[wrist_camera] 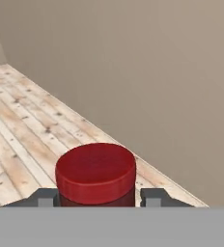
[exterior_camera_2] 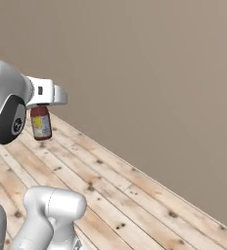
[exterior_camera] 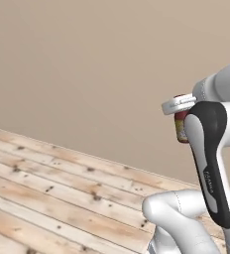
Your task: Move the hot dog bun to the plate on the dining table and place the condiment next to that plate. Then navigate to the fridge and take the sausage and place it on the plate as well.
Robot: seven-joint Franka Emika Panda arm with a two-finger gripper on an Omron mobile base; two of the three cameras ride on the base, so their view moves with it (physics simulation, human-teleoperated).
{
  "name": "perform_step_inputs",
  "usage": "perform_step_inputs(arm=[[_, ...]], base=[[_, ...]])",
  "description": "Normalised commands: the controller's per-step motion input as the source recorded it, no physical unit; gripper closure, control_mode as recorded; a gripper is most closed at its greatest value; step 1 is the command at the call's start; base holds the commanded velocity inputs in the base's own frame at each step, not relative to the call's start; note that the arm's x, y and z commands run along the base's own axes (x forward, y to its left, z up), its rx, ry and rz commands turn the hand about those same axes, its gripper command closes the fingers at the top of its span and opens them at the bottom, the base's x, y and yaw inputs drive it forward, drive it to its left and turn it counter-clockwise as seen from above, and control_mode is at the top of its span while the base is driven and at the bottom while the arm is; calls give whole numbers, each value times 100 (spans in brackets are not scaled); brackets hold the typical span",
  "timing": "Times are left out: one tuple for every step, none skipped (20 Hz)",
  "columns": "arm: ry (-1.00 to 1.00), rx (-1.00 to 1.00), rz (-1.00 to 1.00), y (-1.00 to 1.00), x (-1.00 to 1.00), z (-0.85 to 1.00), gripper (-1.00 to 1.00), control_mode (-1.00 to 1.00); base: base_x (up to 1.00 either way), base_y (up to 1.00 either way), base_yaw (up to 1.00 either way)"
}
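Observation:
The condiment [exterior_camera_2: 41, 123], a small dark red bottle with a yellow label, hangs in the air under the white hand, high above the wooden floor. My gripper [wrist_camera: 98, 197] is shut on it, one dark finger on each side of the bottle just below its round red cap [wrist_camera: 95, 171]. From the left base camera the condiment [exterior_camera: 180, 126] peeks out from behind the arm's forearm. The hot dog bun, the plate, the dining table, the fridge and the sausage are out of view.
A plain beige wall [exterior_camera: 97, 64] stands close ahead and runs across both base views. Pale wooden floorboards [exterior_camera: 47, 198] stretch below it, meeting the wall along a slanted line. The arm's white elbow [exterior_camera_2: 54, 205] sits low in front.

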Motion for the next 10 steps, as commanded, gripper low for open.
perform_step_inputs(arm=[[0,0,0,0,0,0,100,100],[0,0,0,0,0,0,100,100],[0,0,0,0,0,0,100,100],[0,0,0,0,0,0,100,100],[0,0,0,0,0,0,100,100],[0,0,0,0,0,0,100,100],[0,0,0,0,0,0,100,100],[0,0,0,0,0,0,100,100],[0,0,0,0,0,0,100,100],[0,0,0,0,0,0,100,100]], base=[[100,-1,56],[100,-3,56],[100,-3,56],[100,-4,57],[100,-3,59],[100,-4,59],[100,-4,59],[100,-4,59],[100,-4,59],[100,-5,59]])
